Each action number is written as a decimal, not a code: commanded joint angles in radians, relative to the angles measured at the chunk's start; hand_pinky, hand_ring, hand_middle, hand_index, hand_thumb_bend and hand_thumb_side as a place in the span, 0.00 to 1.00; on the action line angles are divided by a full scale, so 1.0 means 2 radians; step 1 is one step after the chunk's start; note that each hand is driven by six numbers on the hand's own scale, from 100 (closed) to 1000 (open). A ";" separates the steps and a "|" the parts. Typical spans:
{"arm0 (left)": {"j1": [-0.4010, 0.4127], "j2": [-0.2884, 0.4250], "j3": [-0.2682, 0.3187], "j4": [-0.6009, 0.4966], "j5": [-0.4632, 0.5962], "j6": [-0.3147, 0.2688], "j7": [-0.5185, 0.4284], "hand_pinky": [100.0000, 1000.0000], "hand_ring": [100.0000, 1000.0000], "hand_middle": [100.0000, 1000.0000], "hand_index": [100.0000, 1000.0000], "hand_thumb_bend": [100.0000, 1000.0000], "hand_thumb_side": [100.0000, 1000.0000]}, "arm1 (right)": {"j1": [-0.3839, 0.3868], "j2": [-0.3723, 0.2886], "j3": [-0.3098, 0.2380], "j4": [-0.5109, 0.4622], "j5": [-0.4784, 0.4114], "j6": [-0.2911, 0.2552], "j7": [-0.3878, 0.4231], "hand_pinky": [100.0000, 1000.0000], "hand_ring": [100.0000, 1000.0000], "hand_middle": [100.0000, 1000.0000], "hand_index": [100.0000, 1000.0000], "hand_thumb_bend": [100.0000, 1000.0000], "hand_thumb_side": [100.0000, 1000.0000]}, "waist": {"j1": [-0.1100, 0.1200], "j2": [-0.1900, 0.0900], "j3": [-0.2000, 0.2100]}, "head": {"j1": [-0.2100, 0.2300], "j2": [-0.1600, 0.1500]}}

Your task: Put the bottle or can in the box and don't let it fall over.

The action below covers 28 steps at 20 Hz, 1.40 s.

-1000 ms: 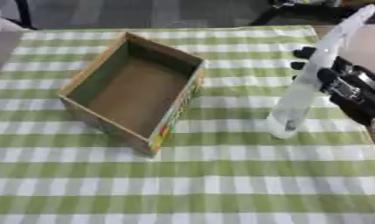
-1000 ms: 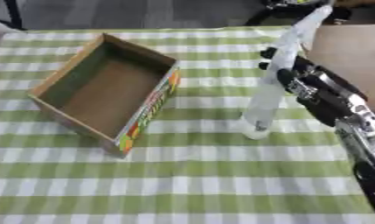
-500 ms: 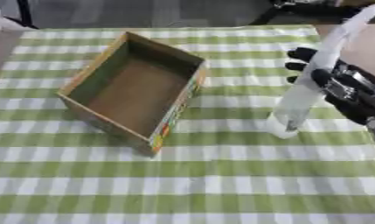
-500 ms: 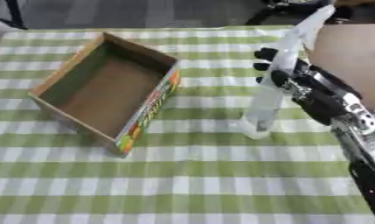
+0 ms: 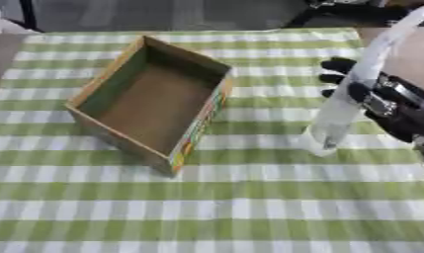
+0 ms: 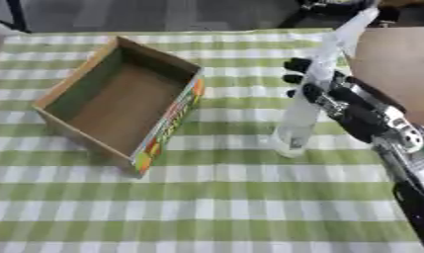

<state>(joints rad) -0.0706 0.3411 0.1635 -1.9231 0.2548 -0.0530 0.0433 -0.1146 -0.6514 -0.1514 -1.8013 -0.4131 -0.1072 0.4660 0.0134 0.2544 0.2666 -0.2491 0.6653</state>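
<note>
Left eye view: we count one bottle [image 5: 349, 94], one box [image 5: 151, 101] and one robot hand. The bottle is clear, tall and slim, standing on the green checked tablecloth [image 5: 249, 207] to the right of the box and apart from it, leaning so that its top points up and right. The cardboard box lies open and holds nothing. The right hand [image 5: 375, 99] has its fingers curled round the bottle's middle.

Right eye view: we see the same single bottle, its base on the cloth outside the box, and the arm [image 6: 397, 148] entering from the right.
</note>
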 commanded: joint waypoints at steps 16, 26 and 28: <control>-0.003 0.006 0.001 -0.006 0.001 -0.001 -0.004 0.89 0.74 0.92 0.83 0.02 0.83 | -0.003 -0.003 0.007 0.015 0.022 0.003 0.017 0.93 1.00 1.00 1.00 0.00 0.51 | 0.000 -0.003 0.001 | -0.002 -0.009; -0.003 0.005 0.000 -0.008 0.000 -0.002 -0.007 0.89 0.73 0.92 0.83 0.02 0.83 | -0.010 -0.005 0.007 0.033 0.028 0.004 -0.001 0.92 1.00 1.00 1.00 0.00 0.50 | 0.001 -0.002 0.001 | -0.003 -0.010; -0.003 0.005 0.000 -0.008 0.001 -0.002 -0.008 0.89 0.73 0.92 0.83 0.02 0.83 | -0.009 -0.005 0.007 0.034 0.028 0.005 -0.001 0.92 1.00 1.00 1.00 0.00 0.50 | 0.001 -0.002 0.001 | -0.003 -0.011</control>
<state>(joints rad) -0.0707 0.3334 0.1626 -1.9231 0.2549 -0.0561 0.0313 -0.1241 -0.6380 -0.1340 -1.7289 -0.3614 -0.0979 0.4675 0.0147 0.2608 0.2681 -0.2528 0.6570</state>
